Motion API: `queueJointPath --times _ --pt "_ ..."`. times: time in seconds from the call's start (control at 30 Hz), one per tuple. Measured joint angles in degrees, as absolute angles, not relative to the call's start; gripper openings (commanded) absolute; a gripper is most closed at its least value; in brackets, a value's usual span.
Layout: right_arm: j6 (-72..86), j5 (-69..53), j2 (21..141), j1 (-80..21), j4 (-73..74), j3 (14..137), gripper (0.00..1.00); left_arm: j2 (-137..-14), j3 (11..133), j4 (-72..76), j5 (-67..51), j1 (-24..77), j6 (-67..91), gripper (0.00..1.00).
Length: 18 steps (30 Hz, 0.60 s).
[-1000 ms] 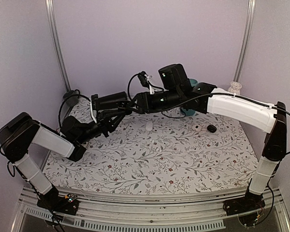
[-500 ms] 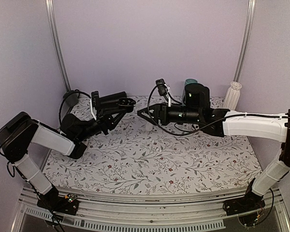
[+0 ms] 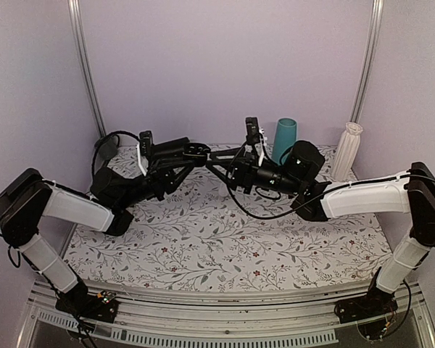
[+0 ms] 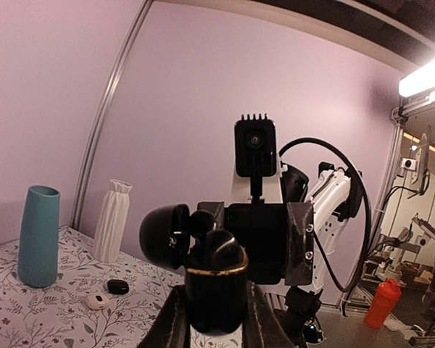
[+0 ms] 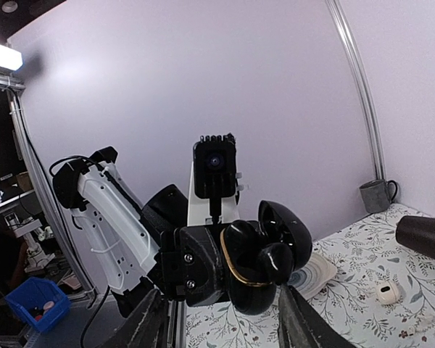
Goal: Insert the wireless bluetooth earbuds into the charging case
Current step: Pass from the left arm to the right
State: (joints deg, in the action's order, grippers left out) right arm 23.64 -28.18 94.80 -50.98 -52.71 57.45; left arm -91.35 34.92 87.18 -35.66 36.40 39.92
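Charging case (image 4: 216,279), one, lid up, clamped in left pincer (image 4: 214,304); right pincer (image 5: 219,293) spread.

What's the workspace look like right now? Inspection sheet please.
Surface: floral table cover, lying flat.
Job's things: charging case held off the table, lid open; two rounded black shapes at its mouth, likely the earbuds; seating unclear.
Clutter: teal vase, white ribbed vase, mug, small black object, small white object.
Grippers: left gripper shut on the charging case; right gripper open, facing it.
Cables: black cable loops off the right wrist, clear of the charging case.
Surroundings: lilac walls; red bottle beyond the table.
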Motion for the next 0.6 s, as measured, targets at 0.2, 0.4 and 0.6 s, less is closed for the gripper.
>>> queueJointPath --times 0.2,0.4,0.6 --pt "24.4 -29.4 95.1 -50.9 -56.7 57.5 0.45 -91.3 35.9 87.2 -35.4 37.5 40.1 0.0" --pt "24.6 -30.4 95.1 -50.9 -57.5 57.5 0.44 -91.3 37.8 87.2 -35.2 39.0 39.4 0.0" --pt "24.6 -30.3 95.1 -50.9 -56.4 57.5 0.39 -91.3 38.2 87.2 -34.9 39.6 38.5 0.0"
